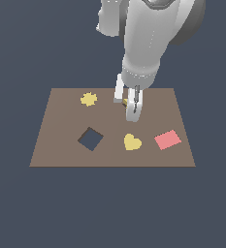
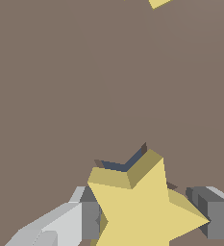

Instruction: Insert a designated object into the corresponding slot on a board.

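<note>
A: What is the grey robot gripper (image 2: 147, 218) doing?

B: Its two fingers (image 2: 65, 223) pinch the small yellow star block (image 2: 144, 206), partly down in the dark star-shaped hole (image 2: 118, 166) on the flat brown board (image 1: 61, 121).

Matt, smooth brown board (image 1: 61, 140), flat-shaded, no grain showing. The star block (image 2: 142, 211) looks like plain matt yellow plastic. Arm casing (image 1: 143, 43) reads pale grey, smooth, softly sheened.
</note>
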Action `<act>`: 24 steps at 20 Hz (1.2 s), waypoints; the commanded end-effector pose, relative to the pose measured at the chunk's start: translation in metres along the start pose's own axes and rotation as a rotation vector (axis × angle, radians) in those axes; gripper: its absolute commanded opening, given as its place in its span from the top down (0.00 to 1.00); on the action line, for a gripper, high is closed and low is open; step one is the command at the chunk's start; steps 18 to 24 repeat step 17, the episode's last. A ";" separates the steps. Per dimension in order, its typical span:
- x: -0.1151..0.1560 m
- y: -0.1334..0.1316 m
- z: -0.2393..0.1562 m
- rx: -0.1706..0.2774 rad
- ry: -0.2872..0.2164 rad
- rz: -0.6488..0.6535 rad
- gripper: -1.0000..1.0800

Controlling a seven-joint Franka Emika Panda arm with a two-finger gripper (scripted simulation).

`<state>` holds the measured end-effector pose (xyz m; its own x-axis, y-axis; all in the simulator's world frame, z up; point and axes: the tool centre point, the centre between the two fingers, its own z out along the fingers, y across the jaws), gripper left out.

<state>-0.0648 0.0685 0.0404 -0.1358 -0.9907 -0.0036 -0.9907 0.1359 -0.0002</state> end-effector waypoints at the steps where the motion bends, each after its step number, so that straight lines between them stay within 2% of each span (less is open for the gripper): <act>1: -0.001 0.000 0.000 0.000 0.000 -0.002 1.00; 7: 0.001 0.000 0.010 -0.001 -0.002 0.005 1.00; 8: 0.001 0.000 0.010 -0.001 -0.002 0.005 0.04; 24: 0.001 0.000 0.010 -0.001 -0.002 0.005 0.04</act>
